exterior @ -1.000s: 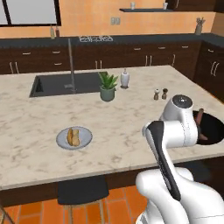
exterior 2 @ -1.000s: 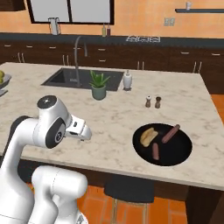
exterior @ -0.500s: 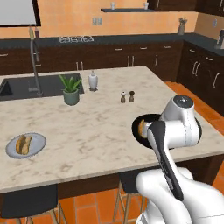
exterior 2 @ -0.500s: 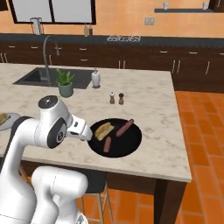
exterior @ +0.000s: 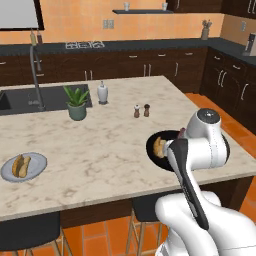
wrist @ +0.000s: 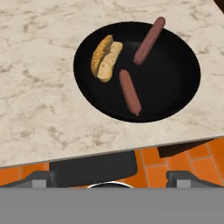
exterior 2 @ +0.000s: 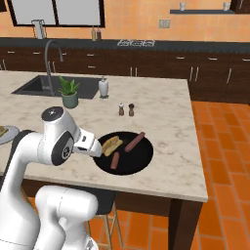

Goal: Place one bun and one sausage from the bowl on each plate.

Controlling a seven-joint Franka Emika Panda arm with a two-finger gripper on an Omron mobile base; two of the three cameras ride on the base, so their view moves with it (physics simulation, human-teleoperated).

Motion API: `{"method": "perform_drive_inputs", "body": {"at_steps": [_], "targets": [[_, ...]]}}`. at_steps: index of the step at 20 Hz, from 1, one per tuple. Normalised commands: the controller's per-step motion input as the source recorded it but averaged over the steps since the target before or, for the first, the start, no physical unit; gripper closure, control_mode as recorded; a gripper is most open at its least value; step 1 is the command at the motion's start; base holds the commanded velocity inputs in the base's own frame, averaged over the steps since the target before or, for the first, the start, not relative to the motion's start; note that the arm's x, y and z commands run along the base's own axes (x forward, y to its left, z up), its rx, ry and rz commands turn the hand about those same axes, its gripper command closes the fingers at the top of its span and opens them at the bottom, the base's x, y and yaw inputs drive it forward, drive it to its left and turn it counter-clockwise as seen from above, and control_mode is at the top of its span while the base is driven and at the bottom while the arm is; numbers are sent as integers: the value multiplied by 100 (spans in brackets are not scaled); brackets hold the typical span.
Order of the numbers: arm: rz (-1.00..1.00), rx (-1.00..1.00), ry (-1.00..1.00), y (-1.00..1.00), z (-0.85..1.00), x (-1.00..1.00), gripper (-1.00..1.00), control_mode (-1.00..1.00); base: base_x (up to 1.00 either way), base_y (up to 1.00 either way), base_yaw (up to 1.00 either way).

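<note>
- We see the black bowl near the table edge, holding one bun and two sausages: the near sausage about mid-bowl, the far sausage up against the rim.
- The bun sits just beside the near sausage; we cannot tell if they touch. The far sausage has one end close to the near one.
- In the left base view a plate far down the table carries food that looks like an open bun; too small to say more.
- The end effector hangs over the floor side of the table edge, short of the bowl, released with fingers spread wide, nothing between them.
- Handling, our judgement: the bun is probably light and soft, so it will squash if clamped hard. Take it across the short width at mid-length, with a gentle close.
- The sausages look smooth, round and firmer, likely to roll or slip. Take one across its middle, fingers square to its length.
- The near sausage looks the easier pick: it is clear of the rim. The far one leaves little finger room on the rim side.
</note>
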Motion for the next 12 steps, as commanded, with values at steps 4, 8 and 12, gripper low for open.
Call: {"method": "perform_drive_inputs", "body": {"at_steps": [4,8,12], "targets": [[0,0,0,0,0,0,-100,100,1,-57,0],[0,0,0,0,0,1,-100,-100,0,-12,0],[5,0,9,-15,0,52,-100,-100,0,0,0]]}}
